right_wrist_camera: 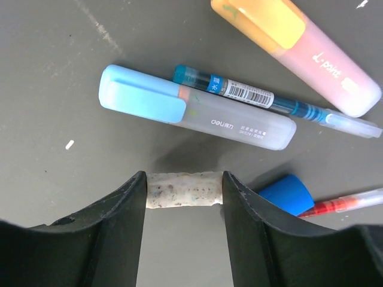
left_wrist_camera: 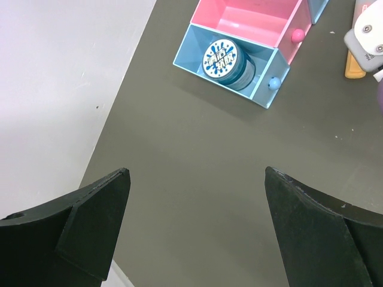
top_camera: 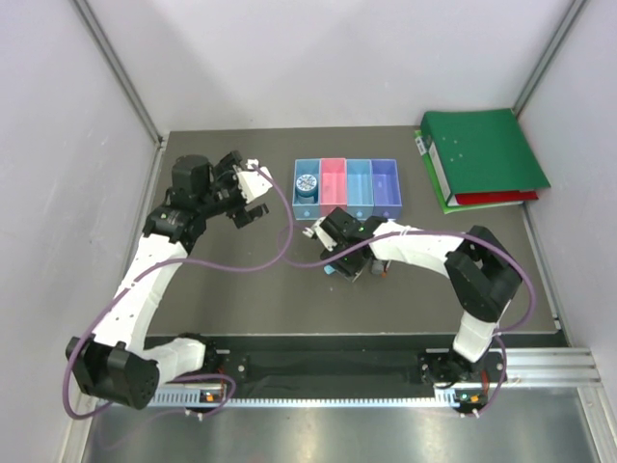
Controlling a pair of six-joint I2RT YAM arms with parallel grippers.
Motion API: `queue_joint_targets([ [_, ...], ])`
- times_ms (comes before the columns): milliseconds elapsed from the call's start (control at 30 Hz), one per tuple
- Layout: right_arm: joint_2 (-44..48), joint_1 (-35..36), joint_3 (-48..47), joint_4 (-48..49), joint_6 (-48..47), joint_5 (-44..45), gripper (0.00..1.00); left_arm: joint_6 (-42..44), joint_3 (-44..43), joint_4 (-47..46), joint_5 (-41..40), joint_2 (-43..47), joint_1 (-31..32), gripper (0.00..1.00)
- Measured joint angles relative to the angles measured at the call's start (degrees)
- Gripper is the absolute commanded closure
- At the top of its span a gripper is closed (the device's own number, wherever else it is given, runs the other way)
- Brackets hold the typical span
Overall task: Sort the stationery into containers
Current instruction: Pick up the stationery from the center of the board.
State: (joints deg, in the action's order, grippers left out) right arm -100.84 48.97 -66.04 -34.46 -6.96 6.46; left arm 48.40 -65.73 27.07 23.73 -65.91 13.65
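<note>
My right gripper (right_wrist_camera: 184, 192) is shut on a speckled tan eraser (right_wrist_camera: 184, 189), one finger against each end. Just beyond it lie a light-blue marker (right_wrist_camera: 197, 110), a thin blue pen (right_wrist_camera: 269, 98) and an orange-yellow highlighter (right_wrist_camera: 299, 45). A small blue cylinder (right_wrist_camera: 286, 194) and a red pen (right_wrist_camera: 347, 202) lie to the right. From above, the right gripper (top_camera: 342, 265) is in front of the four containers (top_camera: 359, 185). A round blue tub (left_wrist_camera: 226, 60) sits in the blue bin (left_wrist_camera: 209, 81). My left gripper (left_wrist_camera: 197, 179) hangs open over bare table.
Green binders (top_camera: 482, 149) lie at the back right corner. The pink bin (left_wrist_camera: 251, 18) stands beside the blue one. White walls close off the left, back and right of the table. My left gripper (top_camera: 249, 203) hovers left of the bins.
</note>
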Motion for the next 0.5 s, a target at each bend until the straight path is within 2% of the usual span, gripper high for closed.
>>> queue_joint_targets([
  [267,0.39,0.0,-3.58,-2.1,-4.07,1.16,0.48,0.0,0.0,-0.07,0.0,-0.37,0.0,0.01],
  [500,-0.09,-0.13,-14.27,-2.25,-8.04,3.17,0.47,0.07,-0.02,-0.09,-0.07,-0.37,0.0,0.01],
])
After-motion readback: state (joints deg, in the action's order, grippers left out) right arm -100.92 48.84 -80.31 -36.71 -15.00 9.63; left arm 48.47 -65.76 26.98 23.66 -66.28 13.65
